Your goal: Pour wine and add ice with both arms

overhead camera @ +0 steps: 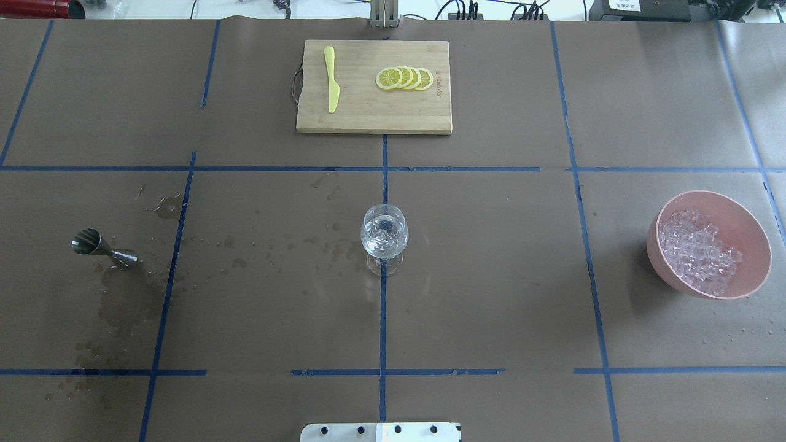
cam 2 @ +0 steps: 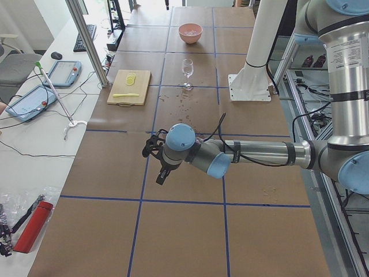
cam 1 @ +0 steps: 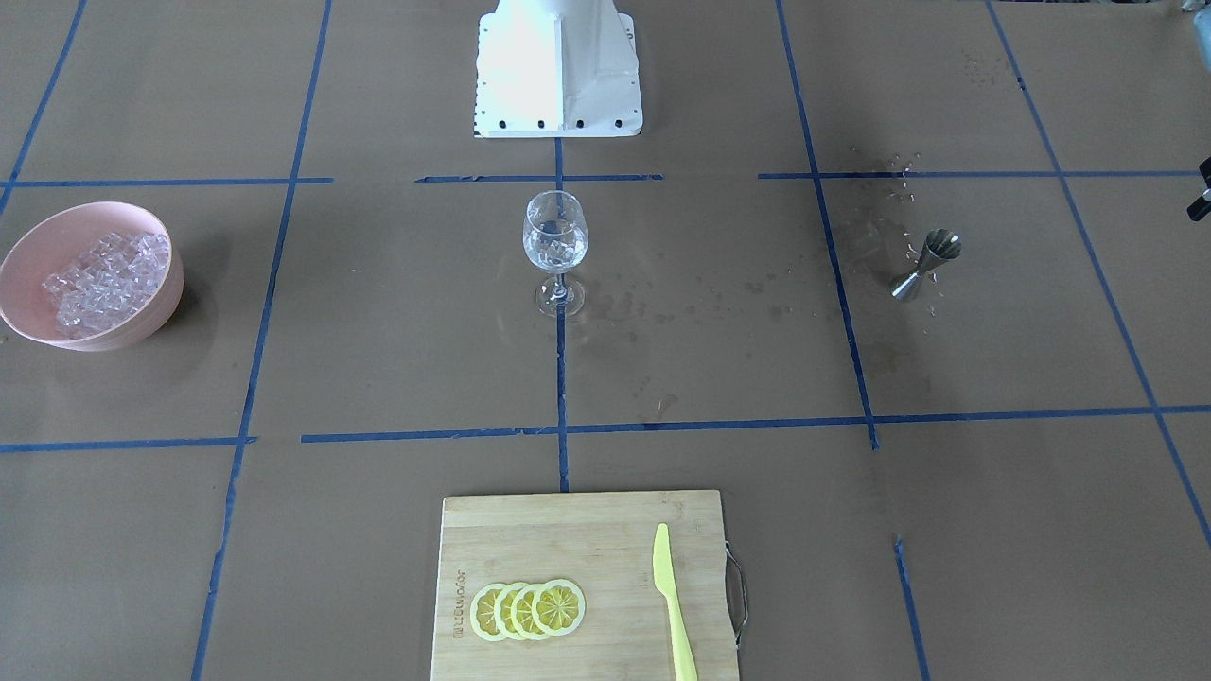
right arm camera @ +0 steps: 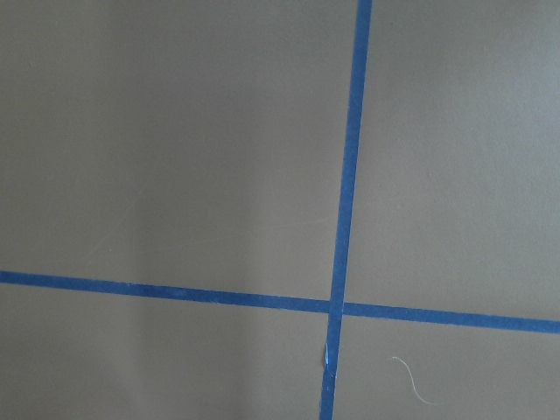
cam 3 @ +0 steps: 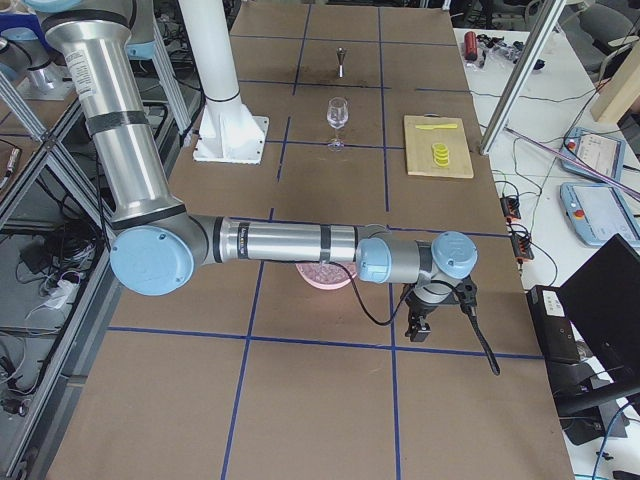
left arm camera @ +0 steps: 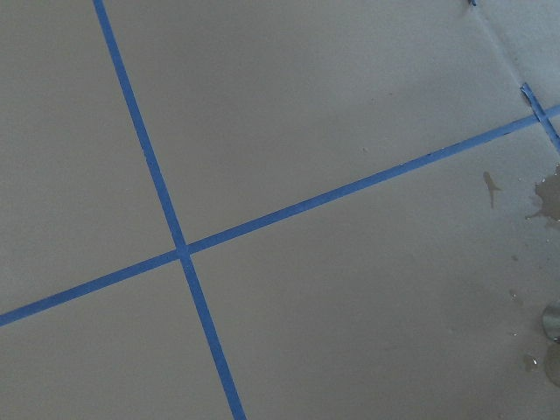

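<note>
My left arm (cam 2: 259, 153) reaches out level above the counter (cam 1: 397, 312). My left end effector (cam 2: 158, 173) hangs over bare brown paper near a crossing of blue tape, well apart from everything else. It shows clearly only from the side, with its fingers open. My right arm (cam 3: 280, 242) stretches out the same way at the other end. Its forearm passes in front of the pink bowl (overhead camera: 746, 239) in the right side view. My right end effector (cam 3: 418, 330) points down beyond that bowl over bare paper, and its fingers are just as open.

The wine glass (overhead camera: 384, 230) stands upright at the counter's centre, on a tape line in front of my white pedestal (cam 1: 558, 76). A few cubes sit in it. Most of the ice (overhead camera: 697, 258) is heaped in the bowl, far to my right. The wine (overhead camera: 123, 307) shows mainly as dark wet marks beside the steel jigger (overhead camera: 104, 248), which lies on its side to my left. More spots trail toward the glass. I cannot make out liquid inside the glass.

Across from me, a bamboo cutting board (cam 1: 568, 539) carries overlapping lemon slices (cam 1: 528, 608) and a yellow plastic knife (cam 1: 674, 605).
</note>
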Tool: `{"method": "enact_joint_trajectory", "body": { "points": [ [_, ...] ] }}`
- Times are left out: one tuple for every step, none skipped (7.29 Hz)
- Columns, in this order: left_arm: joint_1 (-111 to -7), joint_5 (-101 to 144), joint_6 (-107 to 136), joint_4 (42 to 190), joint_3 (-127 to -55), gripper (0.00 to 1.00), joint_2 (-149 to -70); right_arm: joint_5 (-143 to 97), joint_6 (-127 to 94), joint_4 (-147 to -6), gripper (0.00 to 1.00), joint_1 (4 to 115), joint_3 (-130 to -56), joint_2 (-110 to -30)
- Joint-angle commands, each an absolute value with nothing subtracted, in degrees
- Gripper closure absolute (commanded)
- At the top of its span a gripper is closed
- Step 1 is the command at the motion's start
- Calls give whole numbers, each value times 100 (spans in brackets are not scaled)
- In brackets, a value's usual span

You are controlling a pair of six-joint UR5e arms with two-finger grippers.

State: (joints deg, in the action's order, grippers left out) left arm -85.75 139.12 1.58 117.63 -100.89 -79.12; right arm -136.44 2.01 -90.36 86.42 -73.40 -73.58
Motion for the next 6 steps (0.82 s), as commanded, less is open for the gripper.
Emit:
{"method": "enact_joint_trajectory", "body": {
  "points": [
    [-8596, 13913, 158, 11742, -10125, 0, -7893, -13710, 202, -8851, 0, 8701, -7295, -7339],
    [-8587, 13904, 158, 11733, -10108, 0, -7901, -13728, 202, -8851, 0, 8701, -7304, -7382],
    [-8578, 13904, 158, 11725, -10099, 0, -7893, -13755, 202, -8877, 0, 8701, -7330, -7383],
    [-8587, 13896, 167, 11707, -10046, 0, -7884, -13755, 202, -8938, 0, 8701, -7347, -7348],
    [-8587, 13896, 158, 11681, -10037, 0, -7866, -13755, 202, -9008, 0, 8701, -7374, -7365],
    [-8587, 13896, 158, 11689, -10072, 0, -7840, -13764, 202, -9218, 0, 8701, -7409, -7383]
  ]
}}
